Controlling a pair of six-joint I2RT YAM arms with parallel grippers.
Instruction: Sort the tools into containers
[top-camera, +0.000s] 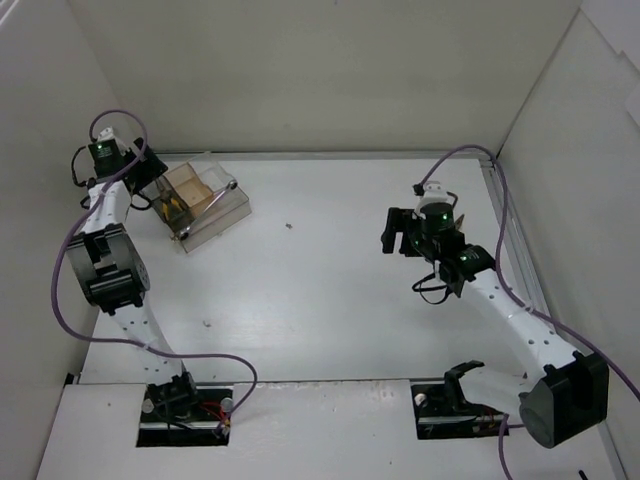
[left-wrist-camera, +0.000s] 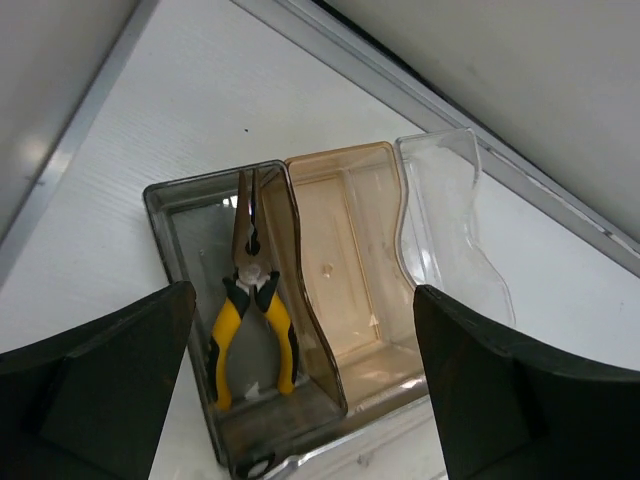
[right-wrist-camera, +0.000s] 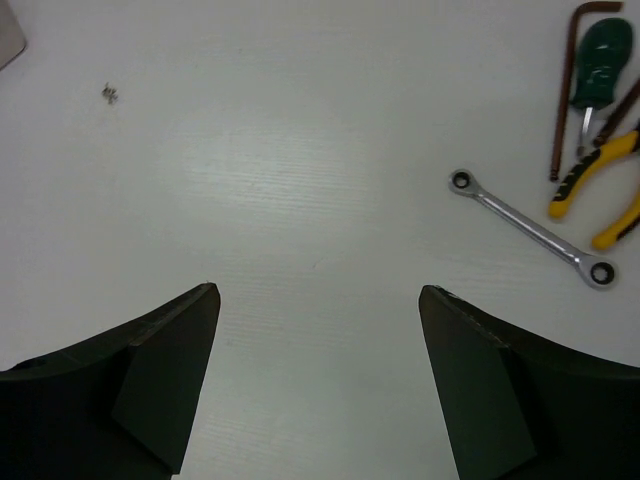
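- Directly beneath the left gripper (left-wrist-camera: 300, 335), between its two dark fingers, sits the clear plastic organiser tray (top-camera: 228, 213) with its smoky grey compartment (left-wrist-camera: 172, 215), tan compartment (left-wrist-camera: 350, 250) and clear compartment (left-wrist-camera: 450, 230) side by side.
- Yellow-handled pliers with dark metal jaws (left-wrist-camera: 250, 320) lie inside the grey compartment, nose pointing away from the fingers, handles toward them.
- Left gripper: fingers spread wide, nothing between them, well above the pliers and touching neither tool nor tray.
- Right gripper (right-wrist-camera: 318, 300): also spread wide and empty, hanging over bare white table.
- Ahead of its fingertips, off toward the right edge of its wrist view, lie the unsorted tools: a slim silver ring-ended wrench (right-wrist-camera: 530, 228) nearest, a second yellow-handled pair of pliers (right-wrist-camera: 598, 178) just beyond it, then a green-handled screwdriver (right-wrist-camera: 603, 58) and a dark L-shaped hex key (right-wrist-camera: 563, 90).
- The second pair's handles lie close against the screwdriver and hex key; the wrench lies apart.
- Step in hand, as I judge it: two tools are placed, four are left, so the task is early.
- Next move likely calls for the left arm to lift clear of the tray, and for the right gripper to shift toward the wrench, line its fingers across the thin shaft and close low to the table.
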